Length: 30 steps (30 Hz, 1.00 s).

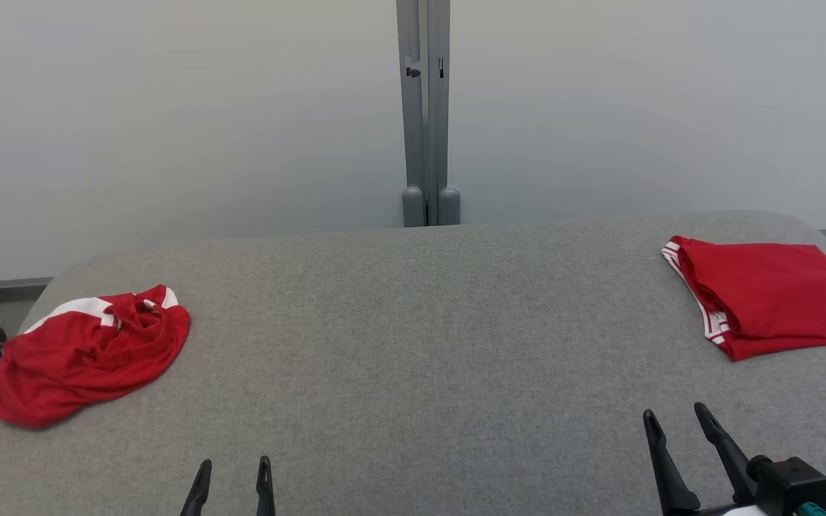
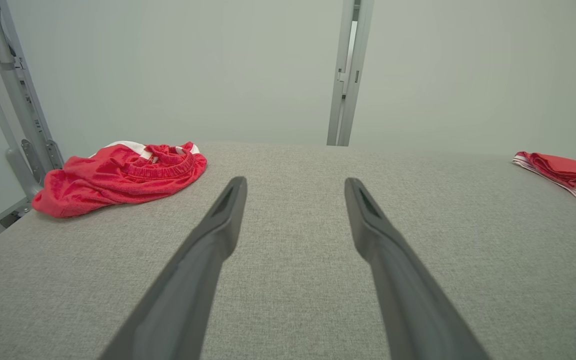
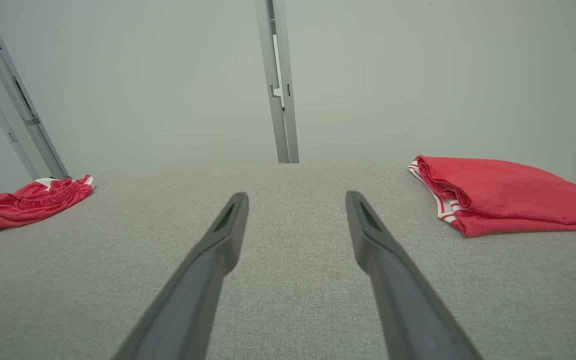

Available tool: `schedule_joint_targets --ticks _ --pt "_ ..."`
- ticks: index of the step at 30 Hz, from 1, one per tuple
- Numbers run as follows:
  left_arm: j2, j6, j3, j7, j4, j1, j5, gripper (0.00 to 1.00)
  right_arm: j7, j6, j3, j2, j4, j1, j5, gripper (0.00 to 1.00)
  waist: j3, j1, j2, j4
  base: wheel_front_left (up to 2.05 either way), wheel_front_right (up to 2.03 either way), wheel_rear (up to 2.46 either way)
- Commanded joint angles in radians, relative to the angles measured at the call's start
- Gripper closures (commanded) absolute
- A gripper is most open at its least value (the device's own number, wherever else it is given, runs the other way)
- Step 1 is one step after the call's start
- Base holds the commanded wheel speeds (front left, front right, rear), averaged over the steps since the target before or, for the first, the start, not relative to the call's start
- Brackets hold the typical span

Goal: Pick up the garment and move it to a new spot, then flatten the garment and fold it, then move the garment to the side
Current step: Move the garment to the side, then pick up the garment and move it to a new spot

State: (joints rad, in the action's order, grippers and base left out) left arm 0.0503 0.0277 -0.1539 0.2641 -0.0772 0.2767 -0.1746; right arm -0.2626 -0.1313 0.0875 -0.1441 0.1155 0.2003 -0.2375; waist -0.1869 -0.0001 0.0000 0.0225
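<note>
I log the garment (image 1: 90, 355) crumpled at the left edge of the table (image 1: 413, 322), ahead-left of my left claw (image 1: 234, 461) (the nearer arm), well apart. That claw is spread, empty; right claw (image 1: 674, 410) likewise, near a folded red piece (image 1: 771, 294).

We reckon this is a robot lab or test booth rather than anyone's home. We've got one big bench (image 1: 413, 337) wrapped in plain grey fabric, boxed in by blank pale wall panels (image 1: 169, 129) that meet at a grey metal post (image 1: 425, 115). More bare metal uprights (image 2: 15, 95) with brackets stand at the bench's left corner, so it looks pretty industrial to us.
</note>
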Motion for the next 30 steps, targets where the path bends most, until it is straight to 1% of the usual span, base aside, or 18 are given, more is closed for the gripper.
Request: schedule_joint_targets --ticks 1,30 --pt "0.001 0.004 0.001 0.000 0.002 -0.003 0.001 0.00 -0.003 0.001 -0.003 0.001 0.004 0.013 0.005 0.00 0.000 0.0001 0.0000 -0.001 0.00 0.00 0.00" --pt "0.001 -0.009 -0.001 0.000 -0.005 -0.022 0.024 0.00 -0.003 0.001 -0.014 0.012 0.016 0.018 -0.004 0.00 0.008 0.0001 0.0000 -0.015 0.00 0.00 0.00"
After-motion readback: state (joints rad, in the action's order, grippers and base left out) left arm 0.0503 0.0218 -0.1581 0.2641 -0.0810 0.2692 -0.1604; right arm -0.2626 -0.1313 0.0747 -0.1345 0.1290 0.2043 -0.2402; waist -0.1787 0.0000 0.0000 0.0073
